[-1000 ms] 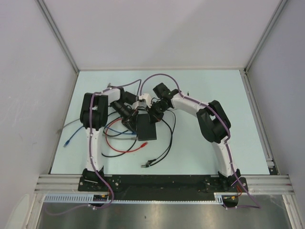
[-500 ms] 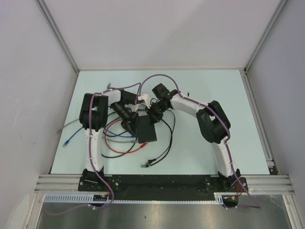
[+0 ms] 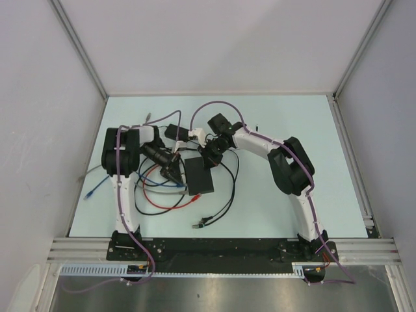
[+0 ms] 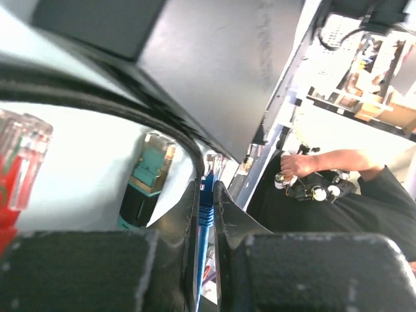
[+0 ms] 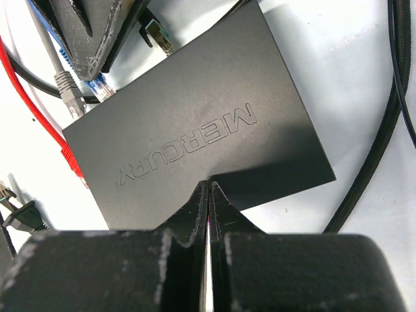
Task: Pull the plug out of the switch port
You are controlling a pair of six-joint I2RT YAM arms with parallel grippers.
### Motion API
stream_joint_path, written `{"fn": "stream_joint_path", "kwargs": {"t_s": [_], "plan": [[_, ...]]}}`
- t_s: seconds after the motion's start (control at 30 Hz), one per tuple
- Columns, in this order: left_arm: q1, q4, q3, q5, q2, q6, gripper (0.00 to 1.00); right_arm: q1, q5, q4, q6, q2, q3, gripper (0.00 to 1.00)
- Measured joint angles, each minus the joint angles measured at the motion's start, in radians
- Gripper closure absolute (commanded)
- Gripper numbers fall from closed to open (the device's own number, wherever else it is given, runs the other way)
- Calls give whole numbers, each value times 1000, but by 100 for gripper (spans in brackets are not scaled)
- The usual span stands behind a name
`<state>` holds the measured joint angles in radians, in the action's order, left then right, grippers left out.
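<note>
My left gripper (image 4: 206, 195) pinches the blue cable (image 4: 205, 218) beside the switch (image 3: 198, 174), centre frame. My right gripper (image 5: 208, 188), closed, rests on the switch's edge. Risk: the plug (image 5: 101, 86) jams, so the cable slips free or the switch drags.

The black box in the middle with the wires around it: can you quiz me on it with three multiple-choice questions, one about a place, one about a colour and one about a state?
1. Where are the right gripper's tips?
A at a keyboard
B at the switch's top face
C at a plate

2. What colour is the cable between the left gripper's fingers?
A yellow
B white
C blue

3. How do the right gripper's jaws stand?
A shut, with nothing between them
B wide open
C shut on a plug

Answers:
1 B, the right wrist view shows the tips at the lettered black lid.
2 C, the left wrist view shows a blue cable pinched between the fingers.
3 A, the fingers meet with no gap.
</note>
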<state>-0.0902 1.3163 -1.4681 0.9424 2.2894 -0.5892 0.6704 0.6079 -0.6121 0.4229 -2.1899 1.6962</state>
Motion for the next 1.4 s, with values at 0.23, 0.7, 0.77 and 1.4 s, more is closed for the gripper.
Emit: {"fn": "stream_joint_path", "kwargs": {"t_s": [0.23,0.7,0.77,1.4], "plan": [[6,46,-84,108,76,-106,100,-7,-3,-10,-1,2,0,100],[67,37,-538,45,82,-23,62,-16,-26,-14,0,4,6,100],[76,18,-582,28,82,13,46,-16,-28,-14,0,4,6,100],[4,-624,81,-2,-436,423,95,-13,-77,-22,0,14,9,100]]}}
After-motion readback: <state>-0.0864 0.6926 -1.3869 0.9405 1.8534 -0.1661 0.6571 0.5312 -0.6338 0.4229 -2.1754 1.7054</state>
